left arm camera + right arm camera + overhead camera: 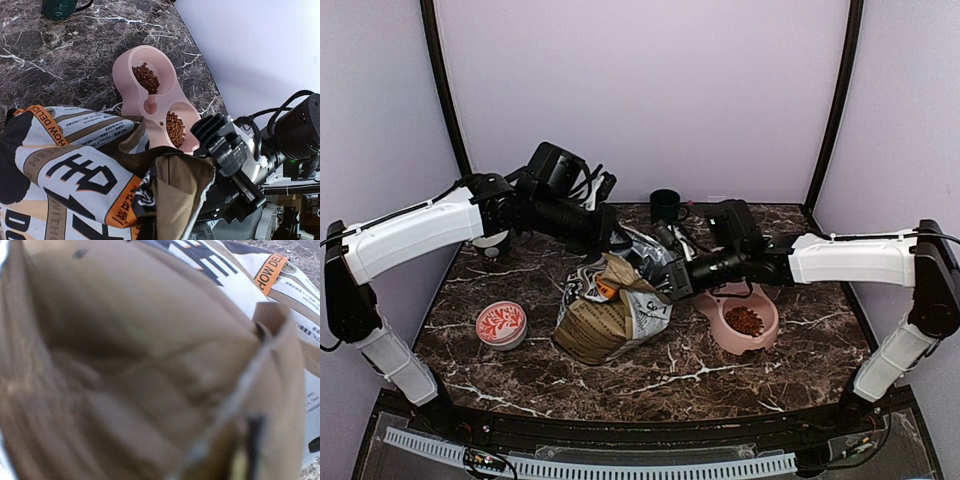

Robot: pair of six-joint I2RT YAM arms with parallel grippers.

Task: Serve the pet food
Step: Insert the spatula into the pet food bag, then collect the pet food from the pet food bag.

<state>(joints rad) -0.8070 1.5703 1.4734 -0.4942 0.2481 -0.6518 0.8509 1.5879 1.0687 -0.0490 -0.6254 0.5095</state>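
The tan-and-white printed bag (605, 320) leans in the middle of the table, its torn top raised between my grippers. My left gripper (618, 240) is at the bag's upper back corner and looks shut on it; its fingers are hidden in the left wrist view by the bag (75, 170). My right gripper (672, 283) is shut on the bag's open right edge, and the bag's brown inside (150, 365) fills the right wrist view. The pet food (745, 321) lies in the pink double bowl (765, 335). In the left wrist view the pet food (146, 77) partly covers the bottom of both bowl wells.
A round red-patterned tin (501, 323) sits at the front left. A dark green mug (666, 205) stands at the back centre and also shows in the left wrist view (57, 7). The right arm's black wrist (227, 150) hangs over the bowl's back well.
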